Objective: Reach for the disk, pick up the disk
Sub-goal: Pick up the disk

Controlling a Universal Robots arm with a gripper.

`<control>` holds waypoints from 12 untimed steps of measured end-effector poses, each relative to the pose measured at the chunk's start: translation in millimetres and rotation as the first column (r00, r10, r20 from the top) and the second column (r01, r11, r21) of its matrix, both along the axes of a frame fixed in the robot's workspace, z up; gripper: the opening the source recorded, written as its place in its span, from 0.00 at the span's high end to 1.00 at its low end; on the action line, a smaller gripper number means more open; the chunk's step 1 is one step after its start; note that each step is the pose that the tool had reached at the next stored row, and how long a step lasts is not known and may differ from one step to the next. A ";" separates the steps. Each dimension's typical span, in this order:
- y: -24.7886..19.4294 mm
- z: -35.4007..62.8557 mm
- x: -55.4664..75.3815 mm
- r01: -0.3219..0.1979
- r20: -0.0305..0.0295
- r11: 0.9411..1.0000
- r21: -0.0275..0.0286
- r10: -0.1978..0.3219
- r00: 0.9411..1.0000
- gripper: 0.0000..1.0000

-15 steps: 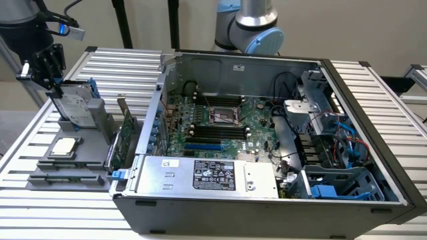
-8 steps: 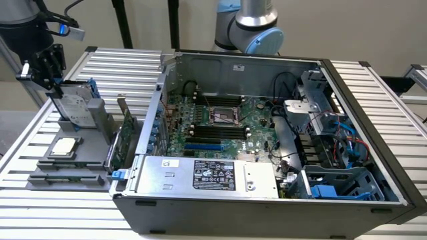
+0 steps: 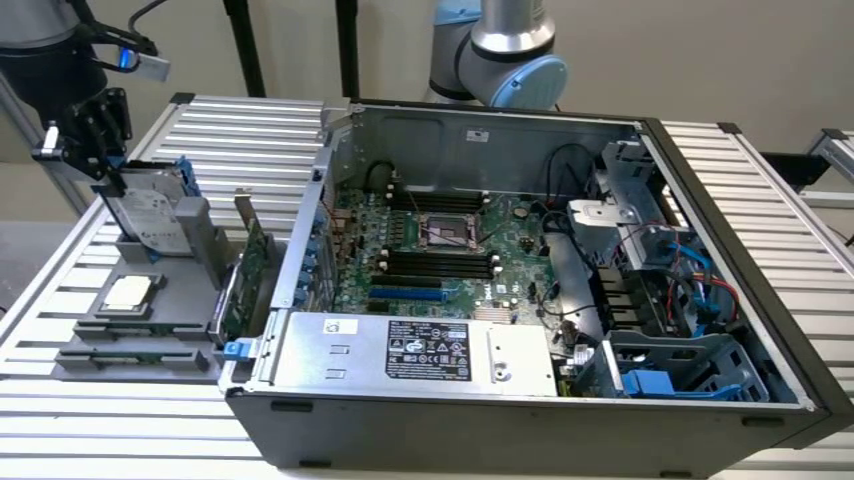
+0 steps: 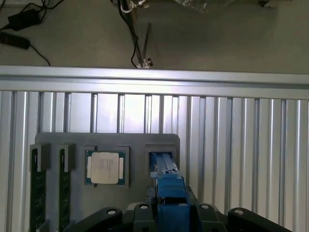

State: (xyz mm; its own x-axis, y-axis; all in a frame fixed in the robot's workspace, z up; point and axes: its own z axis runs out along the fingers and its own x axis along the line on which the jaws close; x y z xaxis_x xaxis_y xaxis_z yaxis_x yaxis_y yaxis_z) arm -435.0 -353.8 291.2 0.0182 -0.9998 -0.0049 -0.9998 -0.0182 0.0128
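At the exterior view's far left, the black gripper [image 3: 104, 170] hangs just over the grey holder tray [image 3: 187, 300] on the slatted metal table [image 3: 254, 130]. The disk [image 3: 144, 215] stands on edge in a slot at the far end of that tray, leaning a little, with its blue caddy showing along its edges. The gripper sits right at the disk's upper corner.

In the wrist view the gripper [image 4: 171, 215] has its jaws on either side of the disk [image 4: 166, 186], close against the blue caddy. I cannot tell whether they are pressing on it or just standing beside it. The lower end of the disk still runs down into its slot in the tray [image 4: 135, 145].

A raised grey block of the tray [image 3: 198, 232] crowds the disk on the exterior view's right. Just past that a green expansion card [image 3: 251, 262] stands upright. Nearer than the disk, the square CPU chip [image 3: 127, 292] [image 4: 106, 167] lies flat in its own recess. Nearer still, two memory sticks [image 3: 134, 328] [image 4: 37, 193] rest in their slots.

The open computer case [image 3: 534, 420] fills the middle of the table, and its wall rises close to the tray on the exterior view's right. The silver power-supply box [image 3: 414, 350] sits at its near edge. The arm's blue-capped joint [image 3: 501, 45] stands behind the case.
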 end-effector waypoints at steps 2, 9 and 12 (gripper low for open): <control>0.0 0.6 0.1 0.000 0.002 1.000 0.000 0.000 1.000 0.67; 0.0 8.1 0.0 0.000 0.006 1.000 0.000 0.000 1.000 0.67; 0.0 10.8 0.0 0.000 0.009 1.000 0.000 0.000 1.000 0.67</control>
State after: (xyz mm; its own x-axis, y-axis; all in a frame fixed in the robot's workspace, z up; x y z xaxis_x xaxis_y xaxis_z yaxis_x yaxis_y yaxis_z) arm -435.0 -353.7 302.0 0.0182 -0.9998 -0.0047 -0.9998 -0.0182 0.0040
